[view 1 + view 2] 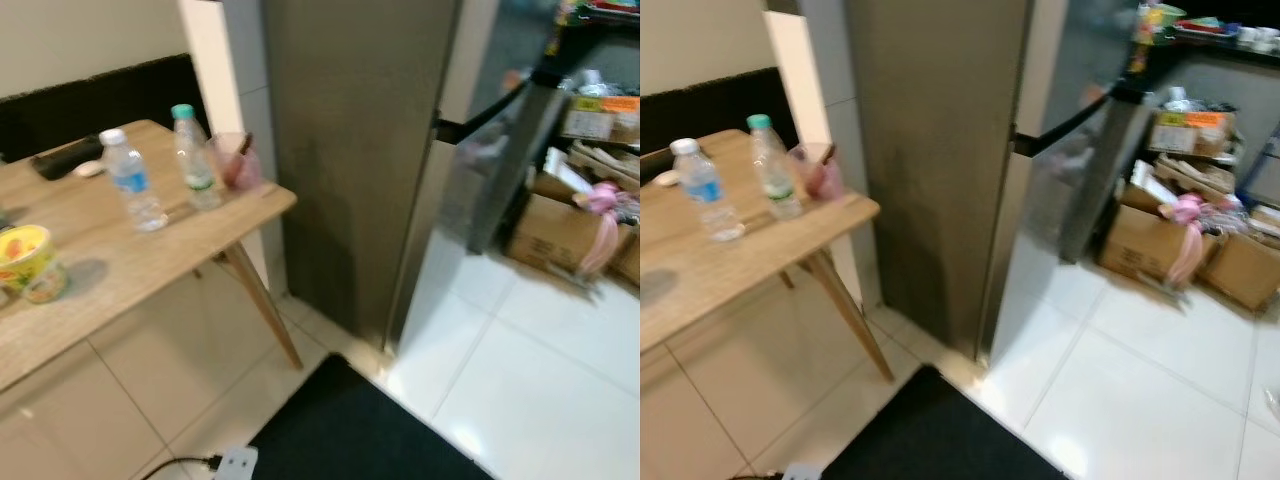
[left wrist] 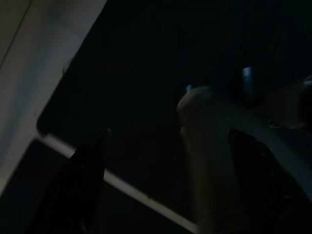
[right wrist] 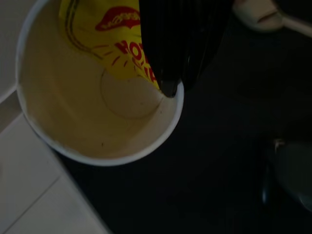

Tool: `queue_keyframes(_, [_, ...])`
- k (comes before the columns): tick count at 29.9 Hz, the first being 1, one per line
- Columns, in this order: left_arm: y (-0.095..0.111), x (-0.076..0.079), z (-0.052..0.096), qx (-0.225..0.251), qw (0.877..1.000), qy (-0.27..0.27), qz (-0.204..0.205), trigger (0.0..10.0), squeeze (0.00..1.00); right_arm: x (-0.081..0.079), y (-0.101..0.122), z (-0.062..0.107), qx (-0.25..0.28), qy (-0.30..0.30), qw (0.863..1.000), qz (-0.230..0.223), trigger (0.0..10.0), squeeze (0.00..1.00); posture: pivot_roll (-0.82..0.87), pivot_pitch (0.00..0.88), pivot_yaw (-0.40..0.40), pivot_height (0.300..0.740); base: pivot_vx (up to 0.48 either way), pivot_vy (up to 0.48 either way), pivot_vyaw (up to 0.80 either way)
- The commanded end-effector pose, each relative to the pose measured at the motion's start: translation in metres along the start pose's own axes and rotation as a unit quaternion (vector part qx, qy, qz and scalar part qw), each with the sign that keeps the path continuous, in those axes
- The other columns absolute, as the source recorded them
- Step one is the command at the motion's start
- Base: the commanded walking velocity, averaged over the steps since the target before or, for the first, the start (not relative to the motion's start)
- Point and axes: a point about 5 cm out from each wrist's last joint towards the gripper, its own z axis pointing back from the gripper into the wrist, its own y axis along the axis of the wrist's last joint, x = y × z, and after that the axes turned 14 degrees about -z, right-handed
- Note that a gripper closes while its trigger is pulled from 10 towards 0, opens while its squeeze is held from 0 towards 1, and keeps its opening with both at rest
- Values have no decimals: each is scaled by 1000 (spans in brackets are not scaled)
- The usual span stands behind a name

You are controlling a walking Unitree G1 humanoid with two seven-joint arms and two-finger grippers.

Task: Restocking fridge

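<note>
The tall steel fridge stands ahead with its side toward me; its door with a black handle looks closed. On the wooden table to my left stand two water bottles, a pink cup and a yellow noodle cup. In the right wrist view my right gripper is shut on the rim of a white cup with a yellow and red label, seen from its open top. In the dark left wrist view my left gripper hangs with its fingers apart and a pale rounded thing showing between them.
A black mat lies on the pale tiles before the fridge. Cardboard boxes and cluttered shelves stand at the right. A white plug with a cable lies by the mat. The table's slanted leg reaches toward the fridge.
</note>
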Motion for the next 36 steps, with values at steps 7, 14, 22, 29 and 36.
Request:
queue_keyframes(7, [3,1,0,3,1000,-3,3,10000,0,4,-2,1,-2,-6,1000,-3,10000,0,-74,0,-22,740,0,-436,0])
queue_keyframes(14, [3,1,-1,4,1000,-4,4,10000,0,3,-3,1,-1,-3,1000,-4,10000,0,-74,0,-22,740,0,-441,0])
queue_keyframes(22, [6,2,-1,8,1000,-4,4,10000,0,3,-1,1,1,-1,1000,-5,10000,0,-74,0,-22,740,0,-442,0])
queue_keyframes(29, [10,5,-2,13,1000,-6,3,10000,0,5,3,1,4,-1,1000,-5,10000,0,-74,0,-22,740,0,-443,0])
queue_keyframes(36, [9,0,-1,8,1000,12,9,10000,0,5,3,1,4,0,1000,-5,10000,0,-75,0,-22,740,0,-111,0])
